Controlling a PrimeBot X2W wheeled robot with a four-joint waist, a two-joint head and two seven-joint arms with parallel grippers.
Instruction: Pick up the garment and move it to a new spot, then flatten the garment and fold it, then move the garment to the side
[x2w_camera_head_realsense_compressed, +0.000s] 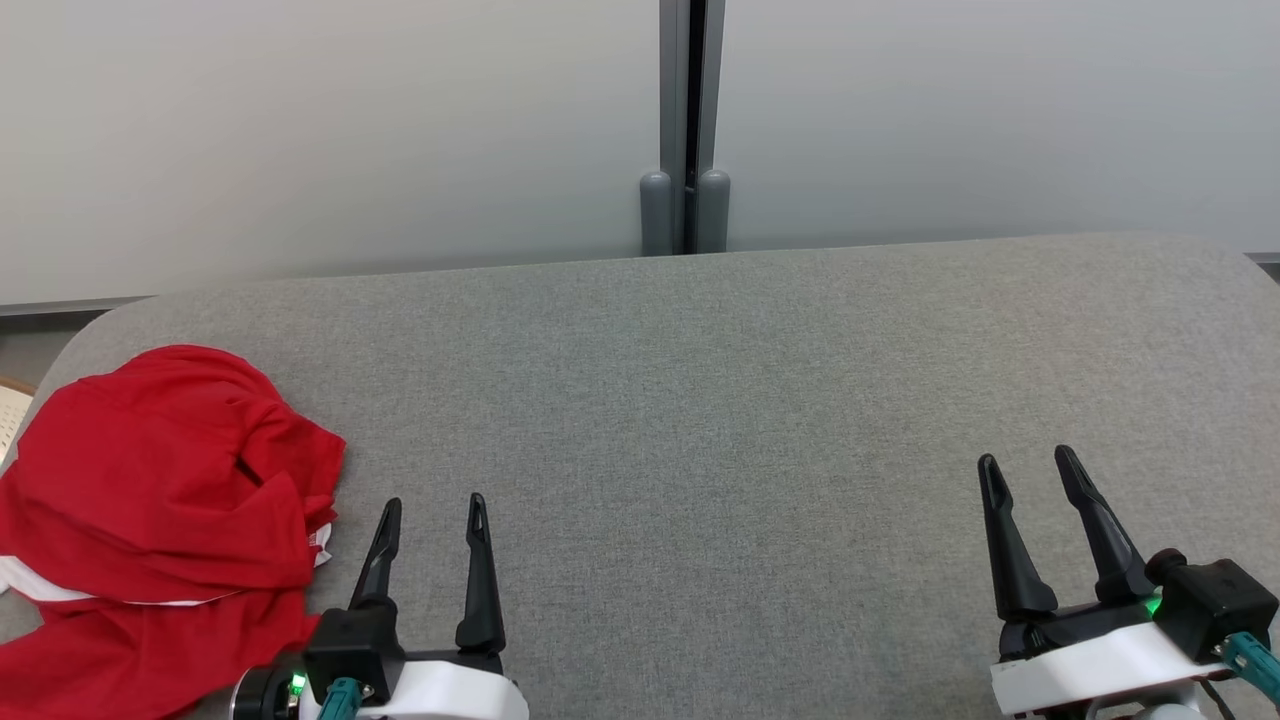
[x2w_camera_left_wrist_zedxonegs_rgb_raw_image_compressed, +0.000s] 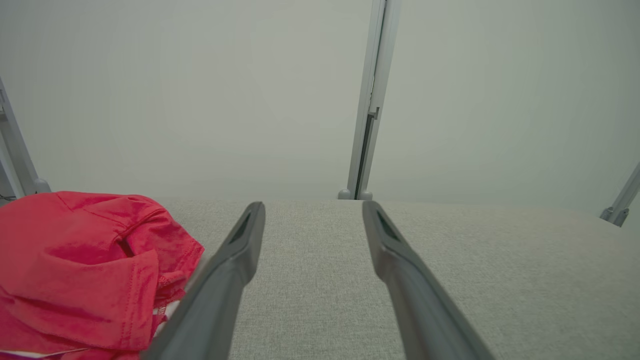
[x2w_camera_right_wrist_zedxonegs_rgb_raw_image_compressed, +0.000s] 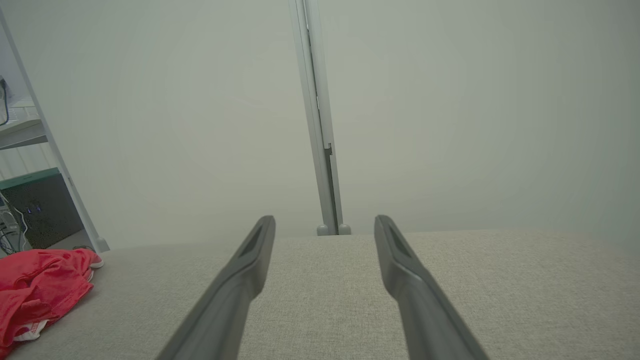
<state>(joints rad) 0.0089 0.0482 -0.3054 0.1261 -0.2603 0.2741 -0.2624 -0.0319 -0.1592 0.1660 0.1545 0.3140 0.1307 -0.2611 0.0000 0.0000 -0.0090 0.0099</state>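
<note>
A crumpled red garment (x2w_camera_head_realsense_compressed: 150, 500) lies at the table's (x2w_camera_head_realsense_compressed: 700, 400) left edge. The left gripper (x2w_camera_head_realsense_compressed: 432, 512) beside it and the right gripper (x2w_camera_head_realsense_compressed: 1028, 470) both hover with fingers spread, holding nothing.

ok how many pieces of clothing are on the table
1: a red garment, crumpled at the left end of the grey table, just left of the left gripper. Its folds could hide another piece underneath.

The garment (x2w_camera_head_realsense_compressed: 150, 500) is red with white trim, crumpled in a loose heap, lying at the left end of the grey fabric surface (x2w_camera_head_realsense_compressed: 700, 400).
</note>
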